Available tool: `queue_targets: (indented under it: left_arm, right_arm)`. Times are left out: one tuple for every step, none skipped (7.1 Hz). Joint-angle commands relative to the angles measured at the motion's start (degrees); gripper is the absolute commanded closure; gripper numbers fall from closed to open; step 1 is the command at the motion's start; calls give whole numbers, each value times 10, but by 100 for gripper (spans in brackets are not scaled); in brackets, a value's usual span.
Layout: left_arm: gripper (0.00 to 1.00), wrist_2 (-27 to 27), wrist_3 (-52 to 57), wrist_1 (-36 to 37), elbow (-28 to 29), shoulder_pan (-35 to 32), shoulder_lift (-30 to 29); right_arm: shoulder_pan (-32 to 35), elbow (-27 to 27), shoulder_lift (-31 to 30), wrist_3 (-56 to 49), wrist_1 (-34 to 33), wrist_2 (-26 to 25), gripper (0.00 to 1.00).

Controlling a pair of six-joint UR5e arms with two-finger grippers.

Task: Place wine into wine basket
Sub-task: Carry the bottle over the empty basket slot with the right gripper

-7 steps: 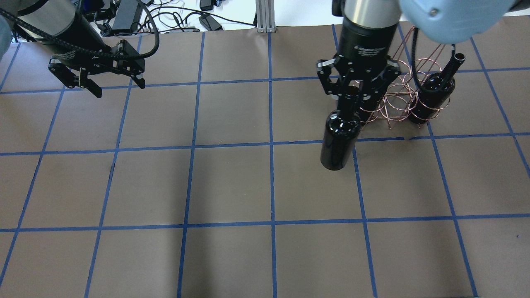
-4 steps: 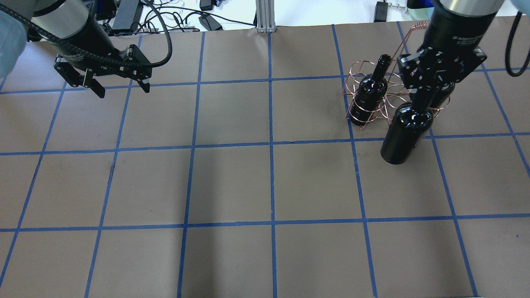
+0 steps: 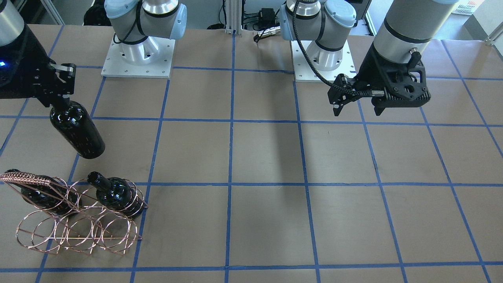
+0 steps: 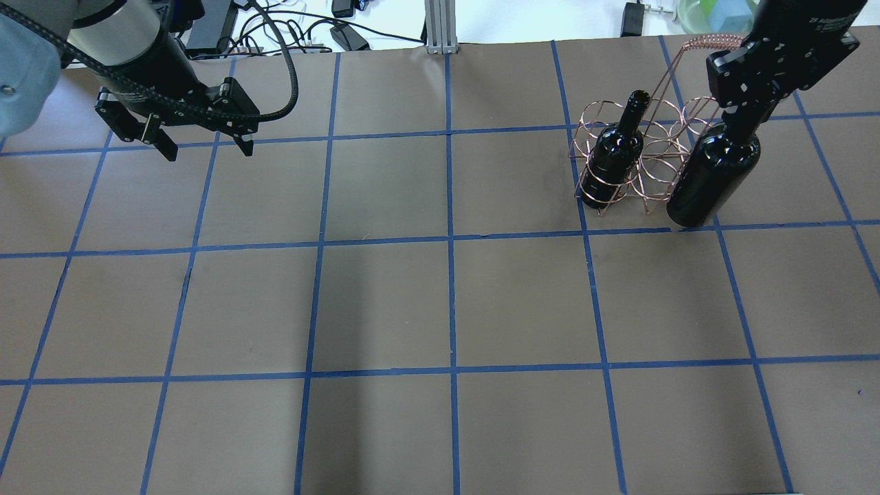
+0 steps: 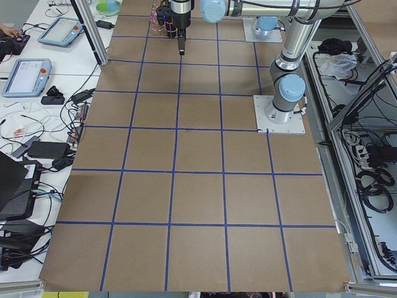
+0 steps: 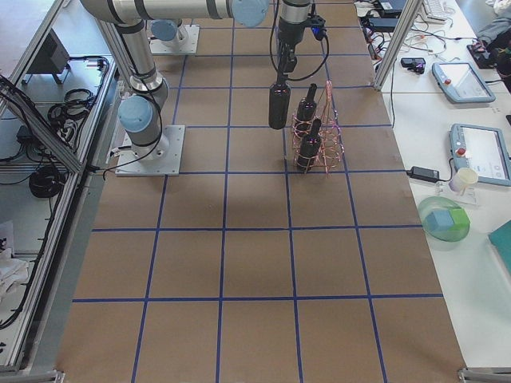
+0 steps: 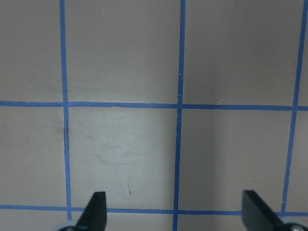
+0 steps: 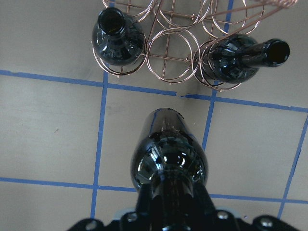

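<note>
My right gripper (image 4: 748, 110) is shut on the neck of a dark glossy wine bottle (image 4: 715, 175) and holds it off the table, tilted, on the robot's side of the copper wire wine basket (image 4: 656, 161). The front view shows the bottle (image 3: 76, 131) apart from the basket (image 3: 76, 232). Two identical bottles stand in the basket's end rings (image 8: 118, 41) (image 8: 240, 57); the middle ring (image 8: 171, 48) is empty, with the held bottle (image 8: 168, 159) in front of it. My left gripper (image 4: 206, 148) is open and empty, far to the left.
The brown table (image 4: 440, 309) carries a blue tape grid. Cables and power supplies (image 4: 289, 31) lie beyond its far edge. The basket's braided handle (image 4: 711, 40) rises beside my right gripper. The left wrist view shows only bare table between its fingers (image 7: 94, 211).
My right gripper has carried the bottle rightwards in the overhead view, from the basket's left end to in front of its right end. The left arm shifted slightly right.
</note>
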Motion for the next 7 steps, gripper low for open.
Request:
queue_targets:
  left_arm:
    - [0,3,-1,-1,0,0,0]
    - [0,3,-4,-1,-1,0,0]
    - [0,0,-5,-1,-1,0,0]
    - [0,2,-5,-1,-1,0,0]
    - [0,2,-5,-1,-1,0,0]
    - [0,2,-5,-1,-1,0,0]
    - [0,1,-6,-1,-1,0,0]
  right_arm:
    - [-4,-49,42,-7,-34,11,85]
    - [-4,-57,54,-6,-47,23,85]
    - [-4,-58,56,-3,-55,24,85]
    - [-7,-58,58,-3,-59,24,85]
    - [-22,-58,66,-8,-61,26,85]
    - [-28,-58,77,-12,-81,34,85]
    - [-28,-57,79,-12,-86,42,85]
